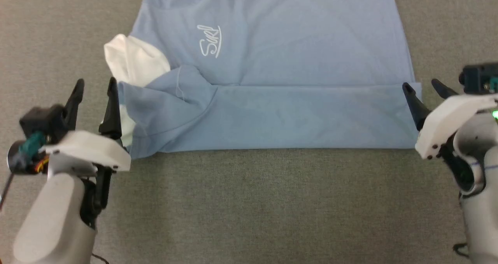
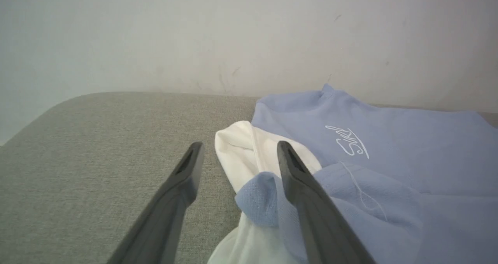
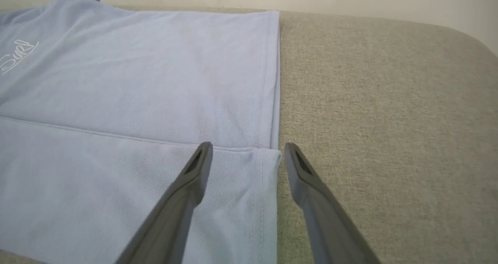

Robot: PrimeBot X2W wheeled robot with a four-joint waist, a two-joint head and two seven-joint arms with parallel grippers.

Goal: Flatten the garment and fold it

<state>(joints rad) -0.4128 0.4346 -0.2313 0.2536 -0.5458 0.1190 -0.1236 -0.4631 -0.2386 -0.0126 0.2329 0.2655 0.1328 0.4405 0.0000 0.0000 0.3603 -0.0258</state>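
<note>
The garment (image 1: 272, 61) is lying upper centre, lower edge folded over. Both the left gripper (image 1: 96, 81) and right gripper (image 1: 421, 84) are straddling its side edges, jaws wide; grey surface (image 1: 253, 201) spreading below.

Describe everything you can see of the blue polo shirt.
The garment is light blue fine knit, with a white cursive logo and a white collar bunched at its left end. It lies on grey fabric, near edge folded over the body as a long band, rumpled by the collar. The left gripper and right gripper stand open at the band's ends.
</note>
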